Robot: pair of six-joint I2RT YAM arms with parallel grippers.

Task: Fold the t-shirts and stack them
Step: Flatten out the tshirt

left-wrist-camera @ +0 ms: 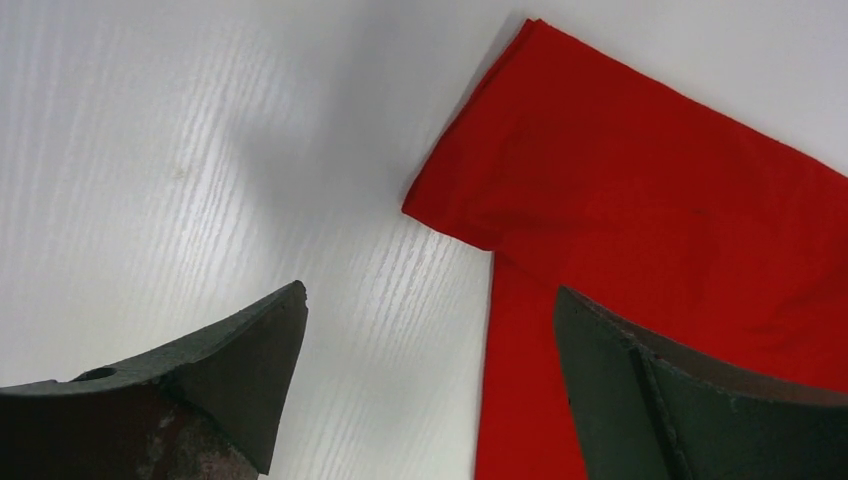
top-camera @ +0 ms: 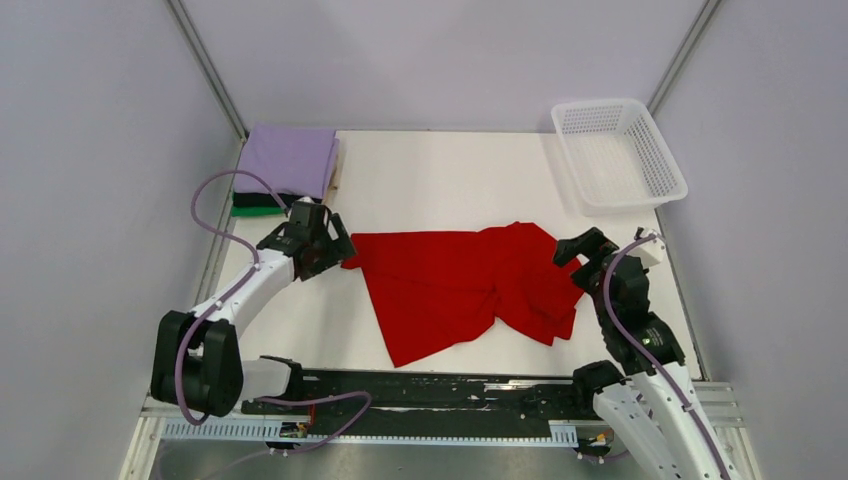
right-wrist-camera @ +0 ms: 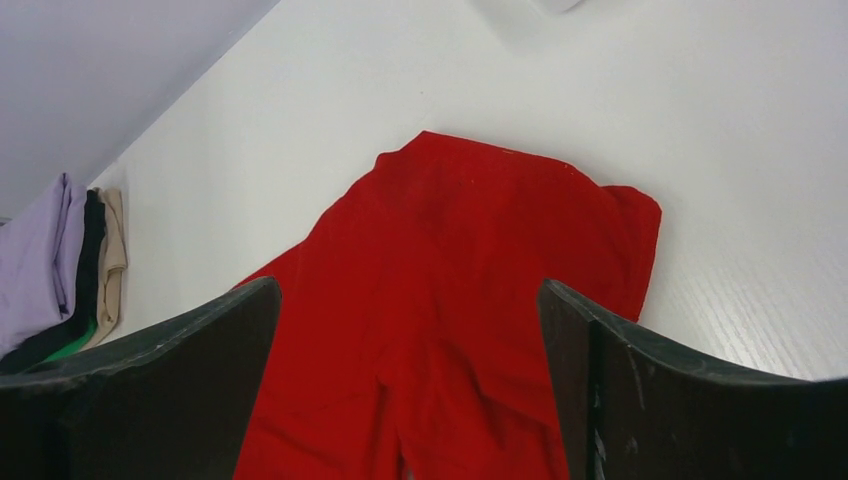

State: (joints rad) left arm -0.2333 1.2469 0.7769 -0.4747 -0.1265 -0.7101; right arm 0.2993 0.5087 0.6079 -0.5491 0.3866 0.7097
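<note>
Claws first: your left gripper and right gripper both stand spread, pinching nothing. Plain bright red cloth t-shirt lies rumpled mid white table, left gripper just beside one end, right gripper at the other. Stack of folded lavender, black and green tees sits far-left. White plastic mesh basket sits far-right.

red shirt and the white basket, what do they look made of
The red shirt looks like soft matte cloth, lying limp in folds and creases. The white basket is probably rigid plastic, with open mesh walls and a smooth rim.
</note>
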